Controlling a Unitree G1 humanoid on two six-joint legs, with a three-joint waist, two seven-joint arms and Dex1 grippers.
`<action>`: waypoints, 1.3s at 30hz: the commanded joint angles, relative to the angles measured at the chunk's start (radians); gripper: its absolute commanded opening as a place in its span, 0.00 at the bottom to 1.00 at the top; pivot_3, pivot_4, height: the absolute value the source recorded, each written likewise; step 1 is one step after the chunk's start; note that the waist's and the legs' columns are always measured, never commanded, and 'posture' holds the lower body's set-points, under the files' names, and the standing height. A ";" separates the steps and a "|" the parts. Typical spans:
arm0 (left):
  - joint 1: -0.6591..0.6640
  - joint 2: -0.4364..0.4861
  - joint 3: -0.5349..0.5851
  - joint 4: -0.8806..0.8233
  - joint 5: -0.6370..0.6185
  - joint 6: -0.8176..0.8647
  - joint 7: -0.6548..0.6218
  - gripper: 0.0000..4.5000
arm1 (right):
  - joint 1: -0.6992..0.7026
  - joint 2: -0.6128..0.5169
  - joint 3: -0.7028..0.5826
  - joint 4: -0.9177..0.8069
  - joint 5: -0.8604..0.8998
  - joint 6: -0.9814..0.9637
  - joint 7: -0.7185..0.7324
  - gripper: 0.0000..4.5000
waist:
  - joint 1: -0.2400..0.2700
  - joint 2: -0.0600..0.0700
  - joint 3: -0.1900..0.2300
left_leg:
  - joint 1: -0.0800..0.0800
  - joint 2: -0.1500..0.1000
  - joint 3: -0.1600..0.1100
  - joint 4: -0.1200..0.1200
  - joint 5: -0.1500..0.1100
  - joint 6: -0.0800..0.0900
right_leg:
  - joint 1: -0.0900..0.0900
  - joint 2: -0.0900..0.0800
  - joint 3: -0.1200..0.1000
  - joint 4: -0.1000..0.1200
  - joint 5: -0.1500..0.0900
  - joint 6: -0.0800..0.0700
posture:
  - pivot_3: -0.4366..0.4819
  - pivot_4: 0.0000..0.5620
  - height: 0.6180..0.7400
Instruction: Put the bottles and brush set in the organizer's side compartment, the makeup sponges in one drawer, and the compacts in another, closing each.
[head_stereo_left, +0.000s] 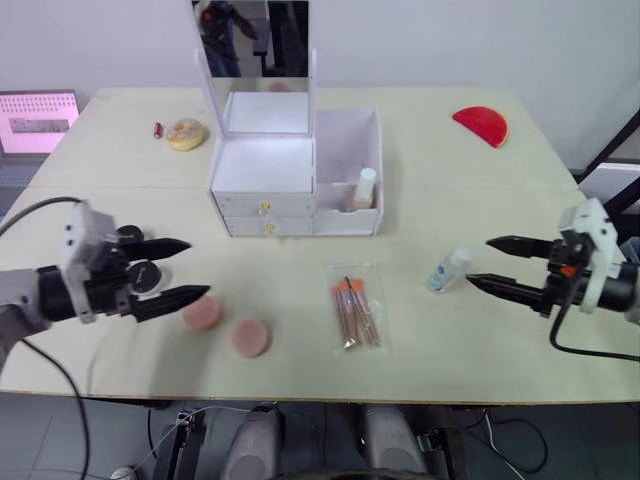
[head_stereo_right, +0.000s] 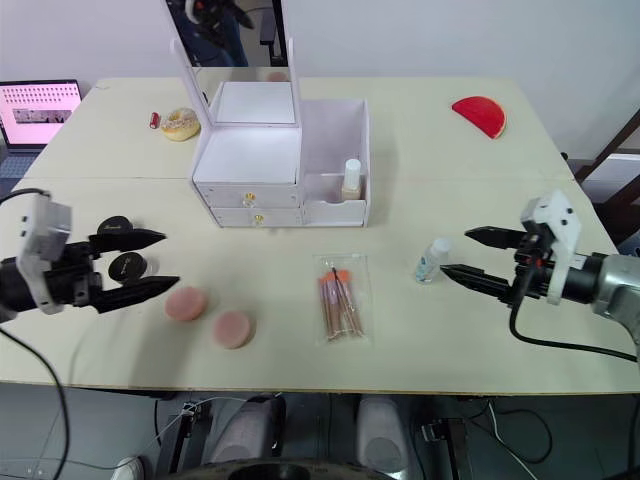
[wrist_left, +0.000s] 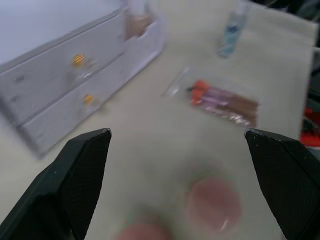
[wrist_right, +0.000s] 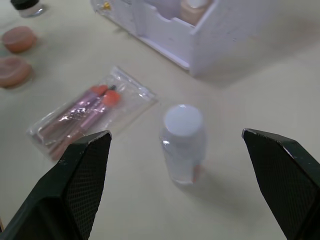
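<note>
A: Standing upright on the bare tabletop (head_stereo_left: 560, 200), the clear bottle (head_stereo_left: 448, 270) has a white cap and a blue-tinted lower half; it sits to the right of the brush set and just in front of the right gripper (head_stereo_left: 492, 264).

B: How are that gripper's fingers?

A: Spread wide, holding nothing. In the right wrist view the bottle (wrist_right: 183, 144) stands between the two black fingers (wrist_right: 75, 185), not touching either.

B: Room around it?

A: Open table on every side; the organizer (head_stereo_left: 296, 178) is well apart, behind and to the left. Its side compartment (head_stereo_left: 349, 165) is open at the top and already holds one beige bottle (head_stereo_left: 364, 189) against its front wall. Both drawers (head_stereo_left: 263, 217) are shut.

B: And the brush set?

A: A clear bag of orange-tipped brushes (head_stereo_left: 353, 308), flat, near the table's middle. Two pink makeup sponges (head_stereo_left: 226, 326) lie near the front edge, just beside each other.

B: The left side?

A: The left gripper (head_stereo_left: 186, 270) hovers beside the sponges, its fingers also wide and empty. Two black compacts (head_stereo_right: 121, 248) lie right by it. A red wedge (head_stereo_left: 480, 125) and a doughnut-shaped thing (head_stereo_left: 185, 133) sit near the far edge.
</note>
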 joint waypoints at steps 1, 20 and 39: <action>-0.032 -0.007 -0.035 -0.088 -0.061 0.032 0.044 1.00 | -0.034 0.005 0.030 0.005 -0.005 -0.011 -0.022 0.99 | 0.001 0.000 0.000 | 0.000 0.000 0.000 0.000 0.000 0.000 | 0.000 0.000 0.000 0.000 0.000 0.000 | 0.48 0.27 1.00; -0.085 -0.028 -0.118 -0.131 -0.095 0.056 0.116 1.00 | -0.062 0.056 0.062 0.052 0.001 -0.038 -0.052 0.58 | 0.023 0.000 0.000 | -0.001 0.000 0.000 0.001 0.000 0.000 | 0.000 0.001 0.000 -0.001 0.001 -0.002 | 0.48 0.27 1.00; -0.104 -0.028 -0.135 -0.082 -0.054 0.043 0.127 1.00 | -0.418 0.079 0.188 0.005 0.108 0.079 -0.114 0.15 | 0.015 0.001 0.001 | 0.000 0.002 -0.001 0.001 0.000 0.000 | 0.000 0.004 0.000 -0.001 0.002 -0.004 | 0.48 0.27 1.00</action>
